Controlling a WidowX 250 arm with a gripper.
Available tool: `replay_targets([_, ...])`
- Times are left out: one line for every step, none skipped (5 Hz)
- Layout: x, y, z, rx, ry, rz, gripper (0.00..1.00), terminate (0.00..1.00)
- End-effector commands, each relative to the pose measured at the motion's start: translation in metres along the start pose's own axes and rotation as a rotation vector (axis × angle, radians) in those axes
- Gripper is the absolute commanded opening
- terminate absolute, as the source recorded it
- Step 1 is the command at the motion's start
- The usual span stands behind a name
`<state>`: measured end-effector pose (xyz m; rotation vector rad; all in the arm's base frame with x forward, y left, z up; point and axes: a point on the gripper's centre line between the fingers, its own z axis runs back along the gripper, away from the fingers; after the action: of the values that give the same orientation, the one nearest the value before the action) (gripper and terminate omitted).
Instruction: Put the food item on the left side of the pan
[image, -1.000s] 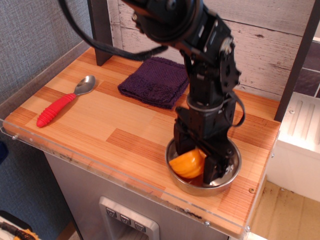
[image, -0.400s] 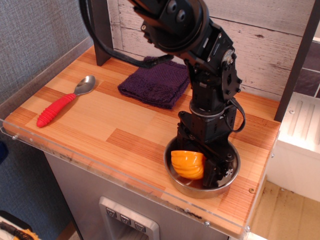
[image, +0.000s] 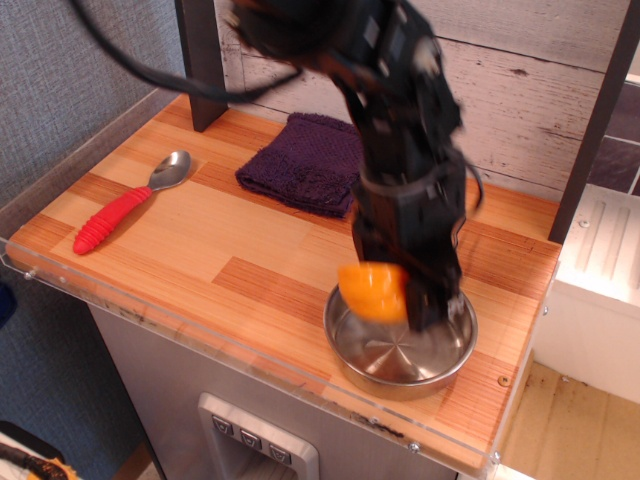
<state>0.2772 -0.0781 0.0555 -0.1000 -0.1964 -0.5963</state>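
The orange food item (image: 372, 291) is held in my black gripper (image: 395, 298), lifted above the left rim of the pan. The shiny steel pan (image: 400, 342) sits at the front right of the wooden table, and its inside shows bare. My gripper is shut on the food item, and the arm above it is blurred by motion. The pan's handle is not visible.
A red-handled spoon (image: 125, 207) lies at the left of the wooden table (image: 230, 250). A purple cloth (image: 310, 163) lies at the back centre. A dark post (image: 198, 60) stands at the back left. The table's front edge runs just below the pan.
My gripper has risen out of the pan with the orange food item and shifted slightly left. The pan's floor is now exposed.
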Motion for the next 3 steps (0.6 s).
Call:
replay_targets([-0.038, 0.054, 0.053, 0.15, -0.007, 0.229, 0.0, 0.0])
replay_targets([-0.073, 0.083, 0.042, 0.181, 0.074, 0.394, 0.0, 0.0])
replay_targets([-0.09, 0.104, 0.019, 0.192, 0.095, 0.455, 0.0, 0.0])
